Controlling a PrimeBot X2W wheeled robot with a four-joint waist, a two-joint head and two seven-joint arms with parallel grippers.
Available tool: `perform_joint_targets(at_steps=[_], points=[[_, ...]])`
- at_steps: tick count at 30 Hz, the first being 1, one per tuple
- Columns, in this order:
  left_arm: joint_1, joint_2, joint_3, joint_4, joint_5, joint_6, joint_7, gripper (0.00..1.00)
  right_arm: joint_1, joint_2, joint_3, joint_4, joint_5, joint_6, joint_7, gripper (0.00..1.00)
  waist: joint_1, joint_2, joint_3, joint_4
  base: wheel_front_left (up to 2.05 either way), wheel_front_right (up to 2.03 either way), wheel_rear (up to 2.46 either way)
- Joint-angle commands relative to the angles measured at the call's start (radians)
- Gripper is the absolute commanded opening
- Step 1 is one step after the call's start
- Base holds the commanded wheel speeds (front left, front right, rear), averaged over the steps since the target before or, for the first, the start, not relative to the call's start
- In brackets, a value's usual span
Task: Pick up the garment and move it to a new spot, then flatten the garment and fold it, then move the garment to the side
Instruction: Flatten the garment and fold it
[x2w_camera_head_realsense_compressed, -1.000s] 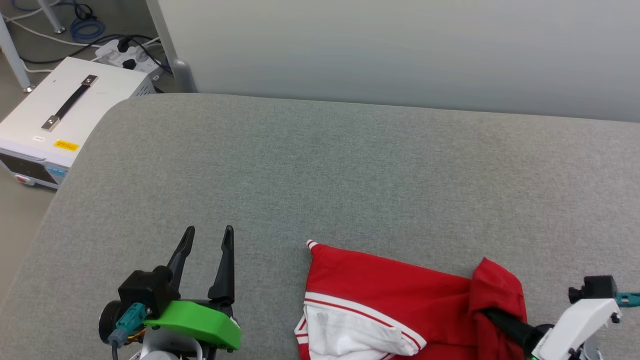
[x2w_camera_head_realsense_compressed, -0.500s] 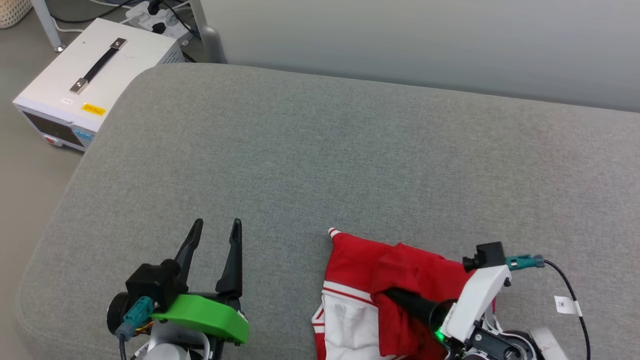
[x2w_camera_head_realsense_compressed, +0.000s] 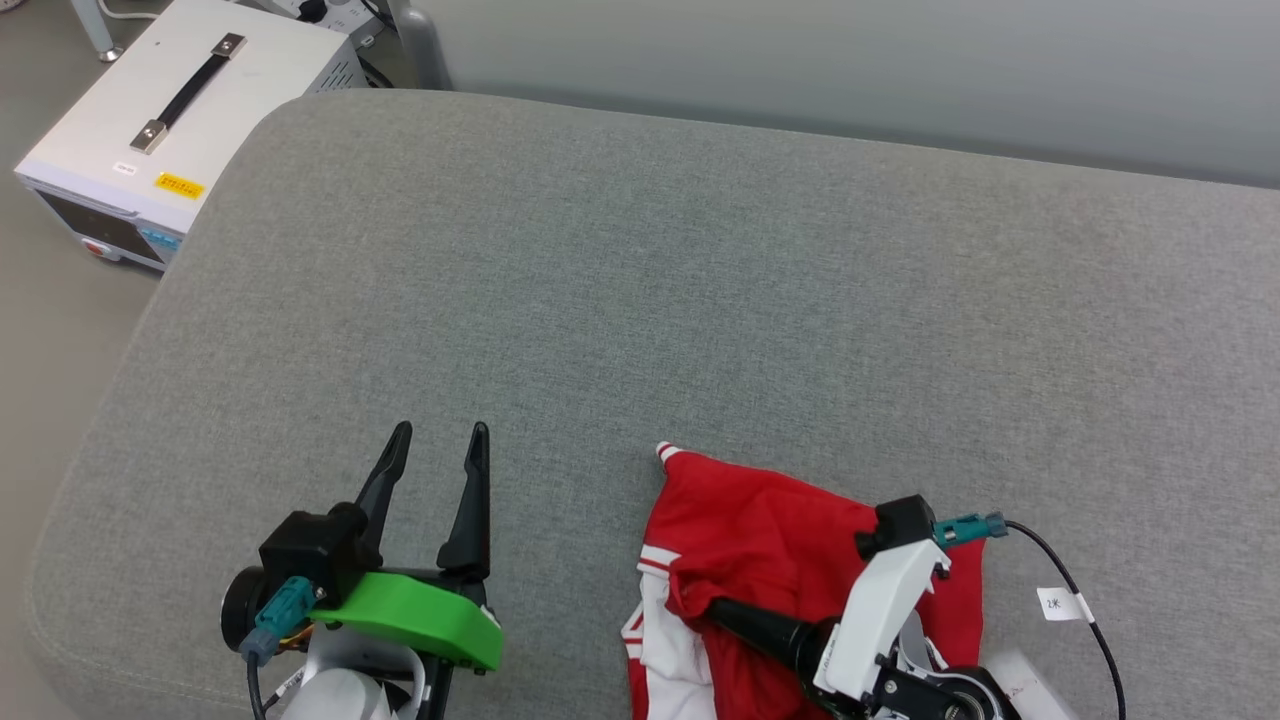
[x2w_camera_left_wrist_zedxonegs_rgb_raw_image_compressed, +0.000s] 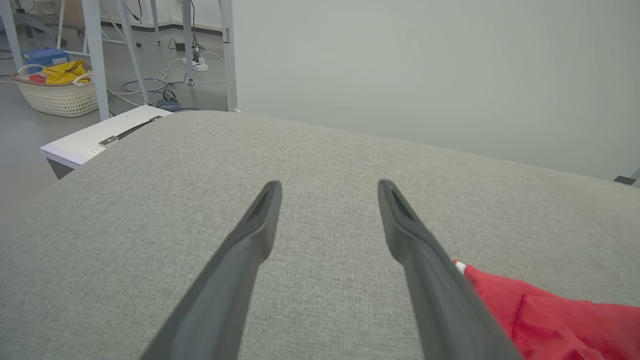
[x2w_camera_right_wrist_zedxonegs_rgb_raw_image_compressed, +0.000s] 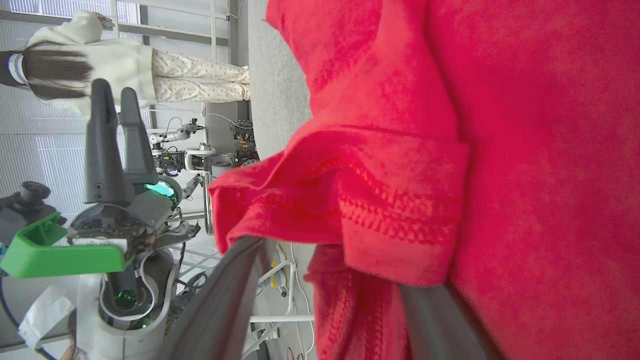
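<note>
1. The grey cushion (x2w_camera_head_realsense_compressed: 700, 300) takes up most of the head view. Its near edge and right end are cut off, and only its rounded far-left corner shows whole.
2. The garment (x2w_camera_head_realsense_compressed: 760, 520) lies bunched at the near right of the cushion. Its near part runs off the bottom of the head view, and my right arm covers its right side, so I cannot make out its full outline.
3. It is red, rumpled into soft folds, with a white panel edged in red-and-white stripes on its near-left side. A small striped corner points towards the far left. In the left wrist view just a red edge with a white tip shows at the lower right.
4. The white box (x2w_camera_head_realsense_compressed: 190, 90) with a black handle and a yellow label stands on the floor off the far-left corner, partly cut off by the frame.
5. My right gripper (x2w_camera_right_wrist_zedxonegs_rgb_raw_image_compressed: 327, 267) reaches left into the garment. In its wrist view the two fingers stand wide apart, not clamped, and a red fold drapes over both tips and hides them.
6. My left gripper (x2w_camera_head_realsense_compressed: 439, 430) hangs over bare cushion at the near left, well apart from the garment, fingers spread and holding nothing.
</note>
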Motion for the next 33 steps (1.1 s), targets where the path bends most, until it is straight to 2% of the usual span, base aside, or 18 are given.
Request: perform_joint_targets(at_steps=[1, 9, 15, 21, 24, 30, 33], points=[[-0.017, -0.006, 0.004, 0.003, 0.011, -0.006, -0.009, 1.00, -0.027, -0.002, 0.006, -0.010, 0.004, 0.000, -0.007, 1.00, 0.0000, 0.0000, -0.010, -0.009, 0.00, 0.00, 0.00], [-0.006, 0.002, -0.001, 0.009, 0.014, -0.007, -0.009, 1.00, -0.033, -0.054, 0.052, -0.117, -0.042, 0.000, -0.021, 1.00, 0.0000, 0.0000, -0.047, -0.035, 0.00, 0.00, 0.00], [0.009, 0.009, -0.004, 0.004, 0.011, -0.001, -0.003, 1.00, -0.018, -0.119, 0.034, -0.201, -0.161, 0.000, -0.135, 1.00, 0.0000, 0.0000, -0.073, -0.062, 0.00, 0.00, 0.00], [0.023, 0.017, 0.002, -0.002, 0.004, 0.008, 0.005, 1.00, 0.005, -0.164, -0.099, -0.195, -0.356, 0.000, -0.295, 1.00, 0.0000, 0.0000, -0.089, -0.095, 0.00, 0.00, 0.00], [0.027, 0.024, 0.009, -0.003, -0.001, 0.012, 0.006, 1.00, 0.027, -0.181, -0.202, -0.185, -0.480, 0.000, -0.369, 1.00, 0.0000, 0.0000, -0.097, -0.109, 0.00, 0.00, 0.00], [0.041, 0.037, 0.034, -0.005, -0.011, 0.025, 0.003, 1.00, 0.080, -0.173, -0.390, -0.237, -0.752, 0.000, -0.500, 1.00, 0.0000, 0.0000, -0.112, -0.136, 0.00, 0.00, 0.00], [0.049, 0.040, 0.041, -0.003, -0.013, 0.029, 0.001, 1.00, 0.101, -0.165, -0.435, -0.295, -0.848, 0.000, -0.552, 1.00, 0.0000, 0.0000, -0.116, -0.146, 0.00, 0.00, 0.00]])
